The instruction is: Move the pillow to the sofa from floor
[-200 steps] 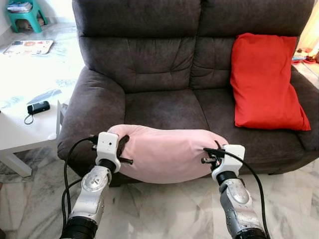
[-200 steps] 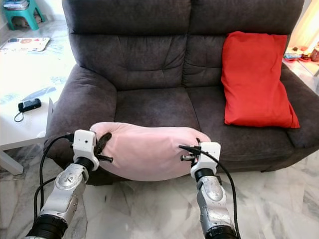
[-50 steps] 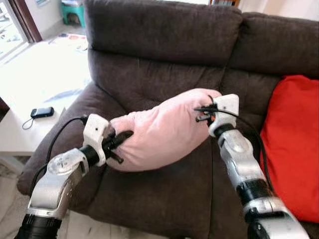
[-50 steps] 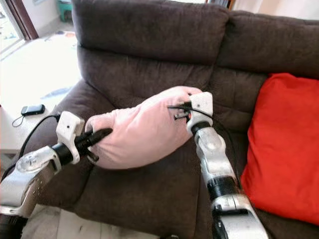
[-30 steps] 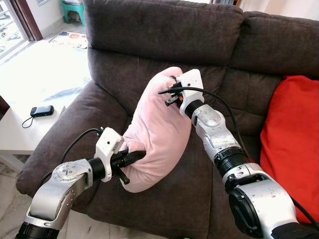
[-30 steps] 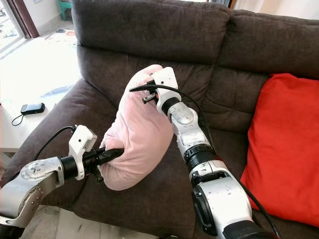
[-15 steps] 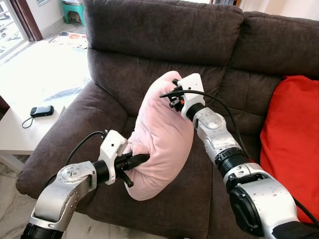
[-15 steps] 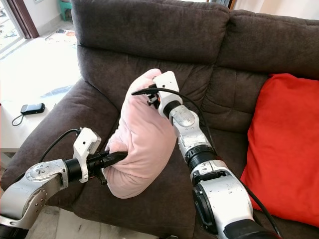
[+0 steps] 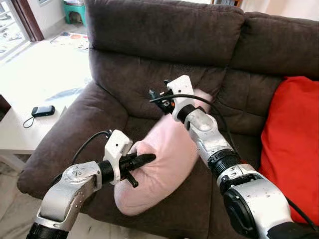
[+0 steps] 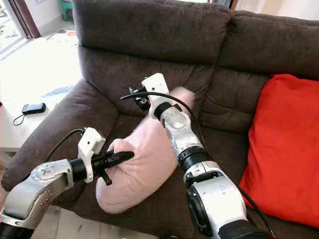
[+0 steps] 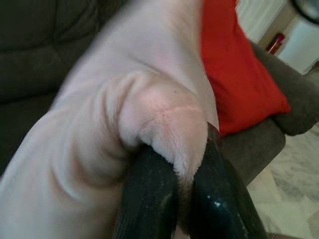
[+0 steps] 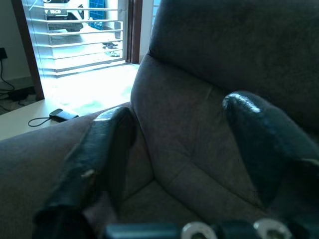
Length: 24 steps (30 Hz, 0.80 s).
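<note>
The soft pale-pink fleece pillow (image 9: 164, 159) lies slanted on the seat of the dark brown fabric sofa (image 9: 149, 45), upper end tipping over to the right. The left gripper (image 9: 142, 160) pinches its lower corner to steady it, while the right gripper (image 10: 133, 97), fingers spread and empty, hovers near the backrest, seemingly letting the pillow settle.

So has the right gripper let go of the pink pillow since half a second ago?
Yes. The right gripper is open against the sofa backrest, left of the pink pillow; earlier it gripped the pillow's top.
</note>
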Available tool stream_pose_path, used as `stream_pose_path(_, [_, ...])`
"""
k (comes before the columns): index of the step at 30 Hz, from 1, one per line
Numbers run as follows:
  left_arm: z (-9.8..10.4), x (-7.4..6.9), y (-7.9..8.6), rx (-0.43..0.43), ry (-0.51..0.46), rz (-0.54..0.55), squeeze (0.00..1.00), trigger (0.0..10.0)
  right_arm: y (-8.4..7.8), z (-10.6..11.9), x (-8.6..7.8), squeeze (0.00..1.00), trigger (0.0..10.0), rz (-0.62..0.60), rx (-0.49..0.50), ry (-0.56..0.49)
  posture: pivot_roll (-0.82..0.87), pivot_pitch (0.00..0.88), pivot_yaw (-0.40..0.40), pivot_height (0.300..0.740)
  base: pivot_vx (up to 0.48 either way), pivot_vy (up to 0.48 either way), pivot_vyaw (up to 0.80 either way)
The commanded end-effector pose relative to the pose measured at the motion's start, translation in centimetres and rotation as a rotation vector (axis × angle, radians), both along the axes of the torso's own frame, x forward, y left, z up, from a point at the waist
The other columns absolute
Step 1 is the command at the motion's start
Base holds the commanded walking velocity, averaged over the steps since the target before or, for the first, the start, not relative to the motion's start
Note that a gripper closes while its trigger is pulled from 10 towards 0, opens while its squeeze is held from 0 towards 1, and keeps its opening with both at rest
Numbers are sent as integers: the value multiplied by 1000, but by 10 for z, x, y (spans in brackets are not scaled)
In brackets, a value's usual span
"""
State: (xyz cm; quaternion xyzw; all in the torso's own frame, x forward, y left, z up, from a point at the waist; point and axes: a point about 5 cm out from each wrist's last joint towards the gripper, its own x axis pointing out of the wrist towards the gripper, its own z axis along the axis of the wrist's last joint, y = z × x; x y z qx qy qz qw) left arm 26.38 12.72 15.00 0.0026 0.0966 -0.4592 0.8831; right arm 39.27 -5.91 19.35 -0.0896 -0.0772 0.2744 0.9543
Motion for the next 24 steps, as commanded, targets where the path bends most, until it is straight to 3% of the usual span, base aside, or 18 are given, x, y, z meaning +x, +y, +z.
stream_pose_path(1, [13,0,-4,-22,-68,-22,0,10000,-3,5,2,1000,10000,-16,-27,-25,85,94,-66,740,0,0,0])
stream_pose_path(2, [12,1,-4,-18,-69,-14,0,10000,-6,4,2,0,10000,-32,-26,-26,86,95,-66,740,0,0,0])
stream_pose_path(10, [4,10,5,-12,-78,97,0,10000,-37,-7,1,0,10000,-186,20,-43,80,100,-64,740,0,0,0])
stream_pose_path(14, [2,13,5,-10,-78,130,0,10000,-69,-5,-1,0,10000,-337,39,-103,73,105,-62,740,0,0,0])
stream_pose_path(16, [2,13,5,-11,-78,128,0,10000,-76,-3,-2,0,10000,-370,51,-114,73,105,-62,740,0,0,0])
stream_pose_path(19, [1,13,4,-16,-75,127,0,10000,-105,2,-7,0,10000,-508,79,-165,64,107,-62,740,0,0,0])
stream_pose_path(21, [-2,14,4,-18,-72,139,0,10000,-148,3,-21,0,10000,-723,79,-207,62,107,-62,740,0,0,0])
stream_pose_path(22, [-2,14,4,-18,-72,139,0,10000,-148,3,-21,0,10000,-723,79,-207,62,107,-62,740,0,0,0])
stream_pose_path(23, [-3,14,4,-18,-72,142,0,10000,-164,1,-28,0,10000,-814,83,-212,54,107,-64,740,0,0,0])
stream_pose_path(24, [-3,14,4,-18,-72,142,0,10000,-164,1,-28,0,10000,-814,83,-212,54,107,-64,740,0,0,0])
